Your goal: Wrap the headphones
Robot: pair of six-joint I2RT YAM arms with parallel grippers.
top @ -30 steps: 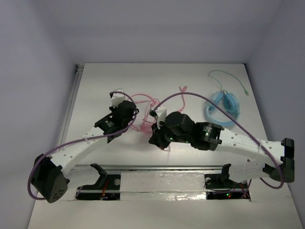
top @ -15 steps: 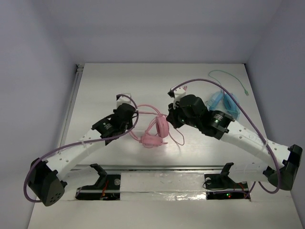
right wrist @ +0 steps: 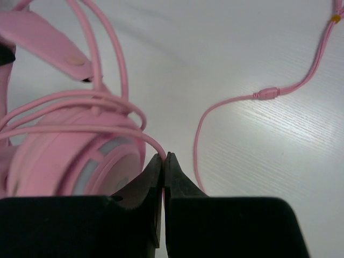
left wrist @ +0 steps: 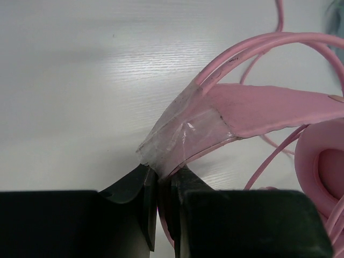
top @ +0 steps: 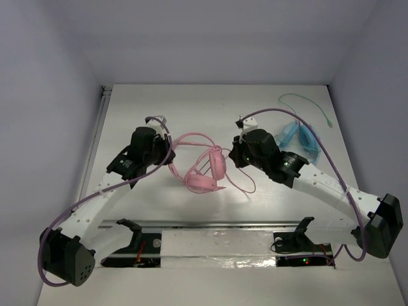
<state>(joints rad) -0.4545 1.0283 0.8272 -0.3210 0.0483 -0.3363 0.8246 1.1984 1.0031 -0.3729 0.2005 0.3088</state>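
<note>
The pink headphones (top: 215,164) lie mid-table between my two grippers, ear cups together and the thin headband arching to the left. My left gripper (top: 167,153) is shut on the headband's clear-taped end (left wrist: 183,134), with an ear cup (left wrist: 322,161) at the right edge of the left wrist view. My right gripper (top: 231,157) is shut on the thin pink cable (right wrist: 145,137) right beside an ear cup (right wrist: 64,161). Several turns of cable cross that cup. The loose cable (right wrist: 226,107) trails over the table to the right and loops near the front (top: 245,186).
Light blue headphones (top: 298,139) with a green cable (top: 306,101) lie at the back right, just behind my right arm. A metal rail (top: 217,223) runs along the table's near edge.
My right gripper has come down a little and moved back and right, drawing the cable. My left gripper has turned with the headband. The headphones now show uncovered between them.
</note>
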